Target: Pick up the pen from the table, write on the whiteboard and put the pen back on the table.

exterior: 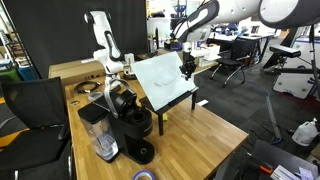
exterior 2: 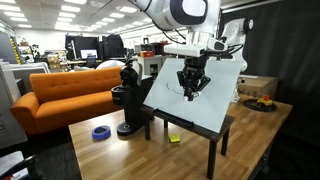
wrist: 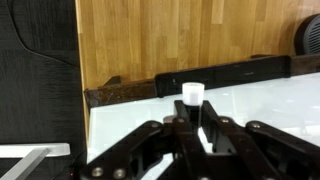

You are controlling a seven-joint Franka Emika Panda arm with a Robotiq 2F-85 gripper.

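Observation:
The whiteboard (exterior: 164, 77) stands tilted on a black stand on the wooden table (exterior: 205, 130). It also shows in an exterior view (exterior 2: 195, 100) and fills the lower wrist view (wrist: 260, 105). My gripper (exterior 2: 191, 88) hangs just in front of the board's upper middle, also seen in an exterior view (exterior: 187, 66). In the wrist view the gripper (wrist: 193, 120) is shut on the pen (wrist: 193, 95), whose whitish end sticks out past the fingers toward the board. I cannot tell whether the tip touches the board.
A black coffee machine (exterior: 130, 120) stands beside the board, also seen in an exterior view (exterior 2: 130, 95). A cardboard box (exterior: 75, 70) sits at the table's far end. A blue ring (exterior 2: 101, 132) and a small yellow piece (exterior 2: 174, 139) lie on the table. An orange sofa (exterior 2: 60, 95) stands nearby.

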